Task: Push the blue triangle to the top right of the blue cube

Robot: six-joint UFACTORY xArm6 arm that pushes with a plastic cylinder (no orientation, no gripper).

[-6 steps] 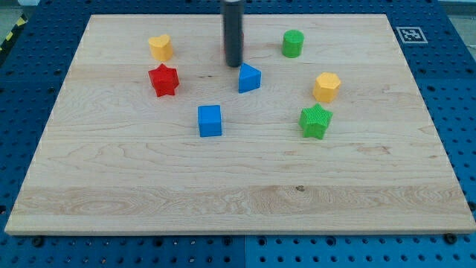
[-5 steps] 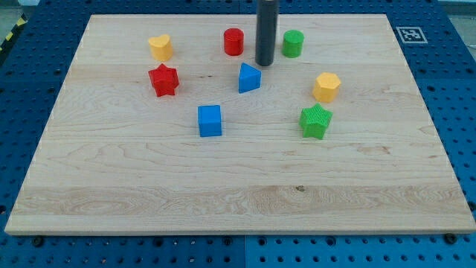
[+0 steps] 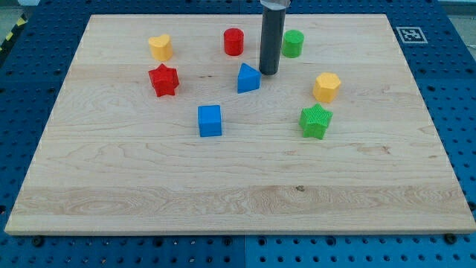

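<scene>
Blue triangle (image 3: 248,77) sits on the wooden desk (image 3: 238,186) toward the view's top, just right of centre, up and to the right of the blue cube (image 3: 210,120), the two well apart. My tip (image 3: 268,73) stands just beside the triangle on its right, very near its edge; whether they touch cannot be told. The rod carries no gripper, so nothing is grasped. A red cylinder (image 3: 233,42) and a green cylinder (image 3: 292,43) flank the rod nearer the view's top. Farther left lie a yellow heart-shaped block (image 3: 160,47) and a red star (image 3: 163,80); to the right, a yellow hexagonal block (image 3: 326,87) above a green star (image 3: 316,120).
</scene>
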